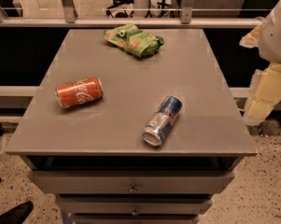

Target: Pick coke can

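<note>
- The grey cabinet top [130, 139] carries everything, and drawers [130, 183] sit below its front edge.
- The robot's arm [275, 31] hangs beyond the right edge, near the back-right corner. The gripper [265, 93] is lower down beside that same edge, well apart from every item. It is open.
- A crinkled green bag [133, 40] lies near the back edge, about midway along. Its printing is not readable.
- The coke can [79, 92] lies on its side near the left edge, about halfway between back and front, touching nothing. White cursive "Coca-Cola" runs along its orange-red body.
- A slimmer blue-and-silver can [162, 121] lies on its side near the front edge, right of centre, with a silver end towards the front (no brand legible).
- Step in hand, as I judge it: the approach, with the reach not yet made. The next move calls for crossing the top towards the left edge, keeping clear of the other can, and closing across the round body, which may roll.
</note>
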Robot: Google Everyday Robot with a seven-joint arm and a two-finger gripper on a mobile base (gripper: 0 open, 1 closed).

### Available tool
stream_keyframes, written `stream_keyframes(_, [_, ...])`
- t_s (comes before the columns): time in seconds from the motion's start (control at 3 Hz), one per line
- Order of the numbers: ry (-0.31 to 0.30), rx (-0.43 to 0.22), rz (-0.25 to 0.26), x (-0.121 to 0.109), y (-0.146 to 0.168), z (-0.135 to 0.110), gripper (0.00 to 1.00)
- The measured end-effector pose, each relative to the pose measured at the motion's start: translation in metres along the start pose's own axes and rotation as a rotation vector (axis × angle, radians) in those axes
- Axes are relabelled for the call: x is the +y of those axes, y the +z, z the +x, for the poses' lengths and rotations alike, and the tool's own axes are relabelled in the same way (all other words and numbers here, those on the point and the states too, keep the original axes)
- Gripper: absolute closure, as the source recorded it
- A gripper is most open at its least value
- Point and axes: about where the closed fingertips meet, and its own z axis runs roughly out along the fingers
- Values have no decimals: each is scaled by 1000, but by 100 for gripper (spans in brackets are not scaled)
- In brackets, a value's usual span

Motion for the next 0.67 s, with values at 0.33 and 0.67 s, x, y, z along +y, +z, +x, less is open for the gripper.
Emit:
stream_keyframes(0.33, [-5,-13,-2,-1,3,-6,0])
stream_keyframes(0.67, [-41,-103,-20,-11,20,-44,0])
